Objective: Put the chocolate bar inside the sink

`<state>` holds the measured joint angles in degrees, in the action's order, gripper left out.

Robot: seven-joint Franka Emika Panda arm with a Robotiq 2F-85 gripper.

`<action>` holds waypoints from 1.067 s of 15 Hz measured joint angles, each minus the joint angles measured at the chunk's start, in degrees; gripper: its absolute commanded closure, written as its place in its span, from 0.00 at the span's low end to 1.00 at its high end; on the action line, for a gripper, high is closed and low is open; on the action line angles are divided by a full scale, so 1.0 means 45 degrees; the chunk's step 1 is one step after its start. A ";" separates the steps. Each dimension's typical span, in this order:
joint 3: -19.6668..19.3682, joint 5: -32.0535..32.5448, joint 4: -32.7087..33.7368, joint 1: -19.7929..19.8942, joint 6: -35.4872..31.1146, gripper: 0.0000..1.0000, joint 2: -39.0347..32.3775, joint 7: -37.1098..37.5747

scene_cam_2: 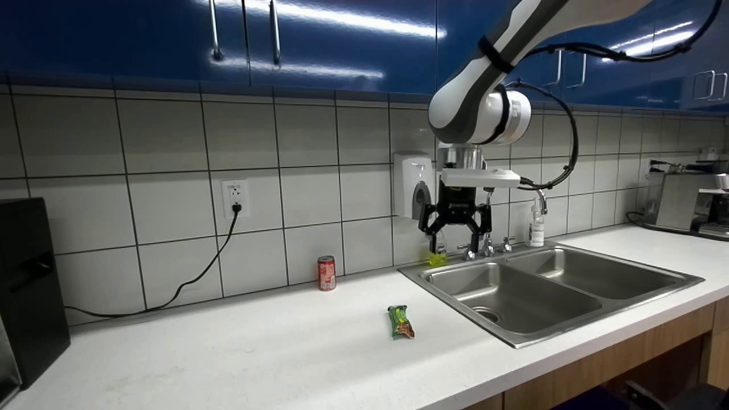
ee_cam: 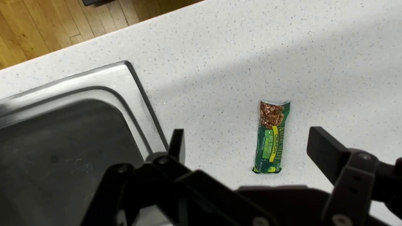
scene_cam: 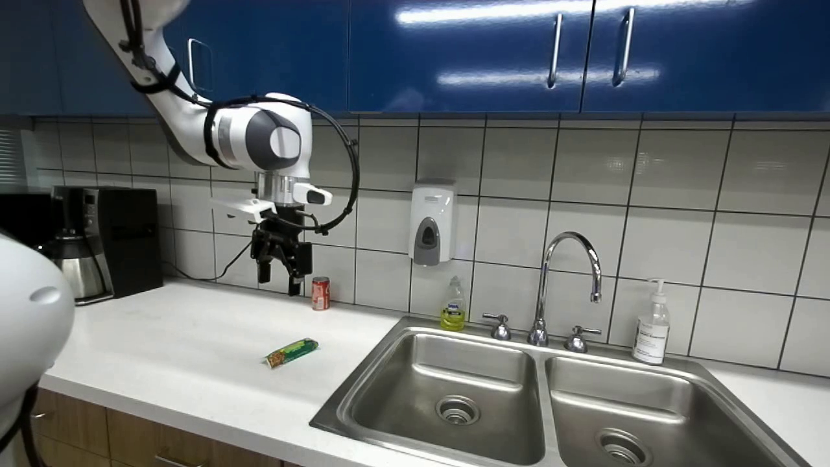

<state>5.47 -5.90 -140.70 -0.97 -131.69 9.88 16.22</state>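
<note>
The granola bar, a flat green wrapper with a brownish-red end, lies on the white counter; it shows in both exterior views (scene_cam: 291, 352) (scene_cam_2: 400, 322) and in the wrist view (ee_cam: 270, 141). The steel sink's basin nearer the bar (scene_cam: 415, 389) shows bare in an exterior view; it also shows in an exterior view (scene_cam_2: 529, 313) and partly in the wrist view (ee_cam: 78, 138). My black gripper (scene_cam: 279, 281) is open and empty, pointing down well above the counter. In the wrist view, the bar shows between its spread fingers (ee_cam: 246, 137), nearer the right one, without touching.
A red can (scene_cam: 321, 293) stands by the tiled wall. A yellow soap bottle (scene_cam: 453, 308), a chrome faucet (scene_cam: 539, 324) and a pump bottle (scene_cam: 652, 327) stand along the sink's back rim. A black coffee maker (scene_cam: 130, 240) stands at the counter's far end. Blue cabinets (scene_cam: 454, 58) hang above.
</note>
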 measured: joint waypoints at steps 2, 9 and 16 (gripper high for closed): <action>0.0002 0.0000 0.0316 -0.0164 -0.0249 0.00 -0.0807 0.0199; -0.0007 0.0001 0.1525 -0.0487 -0.0764 0.00 -0.3168 0.0510; -0.0019 -0.0017 0.2037 -0.0595 -0.0766 0.00 -0.3637 0.0514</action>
<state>5.38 -5.98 -131.54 -3.65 -135.14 -6.49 18.54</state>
